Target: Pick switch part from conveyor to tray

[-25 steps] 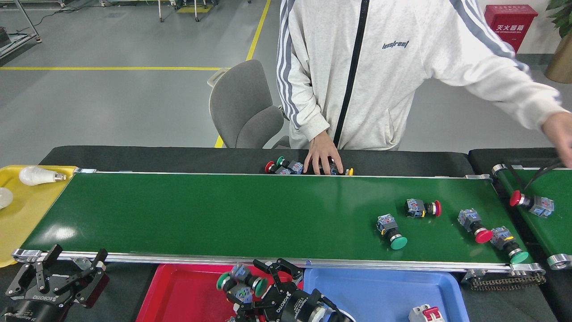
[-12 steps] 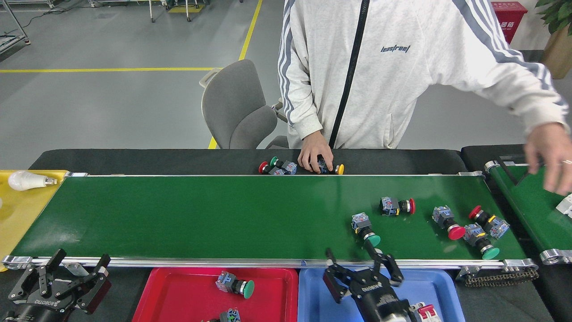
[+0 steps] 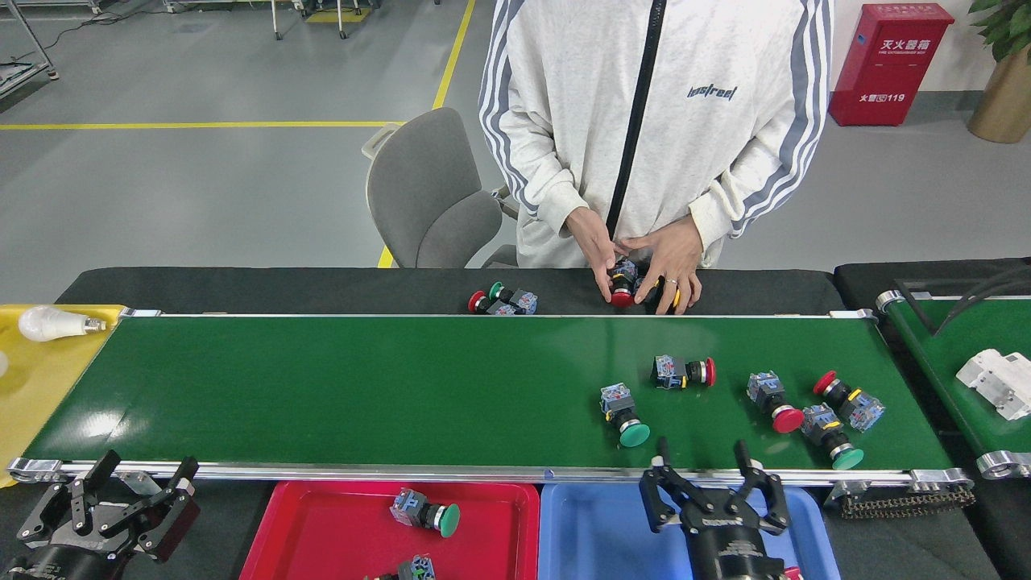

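The person [image 3: 652,121] is cut off above the shoulders by the top edge. A switch part [image 3: 622,292] is mostly hidden under the person's hands [image 3: 644,258]. The yellow tray [image 3: 32,379] is cropped by the left edge. A second switch part [image 3: 415,569] in the red tray [image 3: 322,532] is cut by the bottom edge. The white part [image 3: 999,379] on the side belt [image 3: 958,354] is partly cut off by the right edge. The right arm [image 3: 737,556] is cropped at the bottom.
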`<control>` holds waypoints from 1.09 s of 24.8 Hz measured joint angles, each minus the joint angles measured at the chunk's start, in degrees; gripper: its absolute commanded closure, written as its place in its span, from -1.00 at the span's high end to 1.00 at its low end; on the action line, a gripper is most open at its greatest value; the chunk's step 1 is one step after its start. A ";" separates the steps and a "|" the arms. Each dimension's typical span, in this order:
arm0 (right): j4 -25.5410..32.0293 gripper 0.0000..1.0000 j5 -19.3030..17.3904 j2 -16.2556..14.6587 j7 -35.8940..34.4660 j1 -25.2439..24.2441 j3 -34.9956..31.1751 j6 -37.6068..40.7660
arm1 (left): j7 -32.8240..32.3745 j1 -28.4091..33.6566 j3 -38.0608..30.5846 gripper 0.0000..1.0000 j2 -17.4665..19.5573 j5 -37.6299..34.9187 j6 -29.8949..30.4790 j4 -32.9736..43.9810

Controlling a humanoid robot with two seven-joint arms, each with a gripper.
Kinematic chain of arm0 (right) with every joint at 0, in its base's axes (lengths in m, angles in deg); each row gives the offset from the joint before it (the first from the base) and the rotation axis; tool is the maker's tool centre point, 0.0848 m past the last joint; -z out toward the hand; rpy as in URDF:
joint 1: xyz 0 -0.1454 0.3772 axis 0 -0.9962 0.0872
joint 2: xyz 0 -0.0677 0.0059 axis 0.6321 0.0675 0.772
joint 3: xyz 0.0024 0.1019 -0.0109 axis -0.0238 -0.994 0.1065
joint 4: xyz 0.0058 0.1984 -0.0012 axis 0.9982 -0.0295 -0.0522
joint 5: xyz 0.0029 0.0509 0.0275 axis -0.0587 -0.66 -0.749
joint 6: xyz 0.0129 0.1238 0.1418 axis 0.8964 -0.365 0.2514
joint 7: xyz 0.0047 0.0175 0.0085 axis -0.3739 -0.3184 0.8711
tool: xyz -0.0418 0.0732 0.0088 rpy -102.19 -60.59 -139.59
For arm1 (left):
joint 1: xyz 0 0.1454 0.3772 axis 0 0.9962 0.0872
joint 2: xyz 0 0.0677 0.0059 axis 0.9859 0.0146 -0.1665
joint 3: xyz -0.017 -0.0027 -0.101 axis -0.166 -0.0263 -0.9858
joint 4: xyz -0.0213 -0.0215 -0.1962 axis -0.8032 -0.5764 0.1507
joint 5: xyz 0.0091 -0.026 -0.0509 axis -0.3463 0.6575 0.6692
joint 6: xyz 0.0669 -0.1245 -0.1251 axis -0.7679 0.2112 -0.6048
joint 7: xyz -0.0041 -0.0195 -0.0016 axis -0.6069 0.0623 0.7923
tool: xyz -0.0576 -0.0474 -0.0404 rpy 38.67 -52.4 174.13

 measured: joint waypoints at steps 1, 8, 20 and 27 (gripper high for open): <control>-1.85 1.00 -0.09 0.00 1.69 1.97 1.30 -0.11 | -0.05 -0.06 0.07 1.00 0.01 0.00 -0.26 0.00; -14.35 -0.02 -0.38 3.90 8.47 12.51 4.03 2.29 | -0.11 -0.41 0.15 1.00 0.05 0.01 -1.03 -0.08; -11.86 -0.96 -0.17 3.28 9.06 13.34 12.45 4.02 | -0.13 -0.37 0.04 1.00 0.05 0.16 -1.17 -0.08; -7.53 1.00 -0.21 3.26 8.41 12.81 23.81 14.50 | -0.13 -0.23 0.09 1.00 0.05 0.20 -1.01 0.03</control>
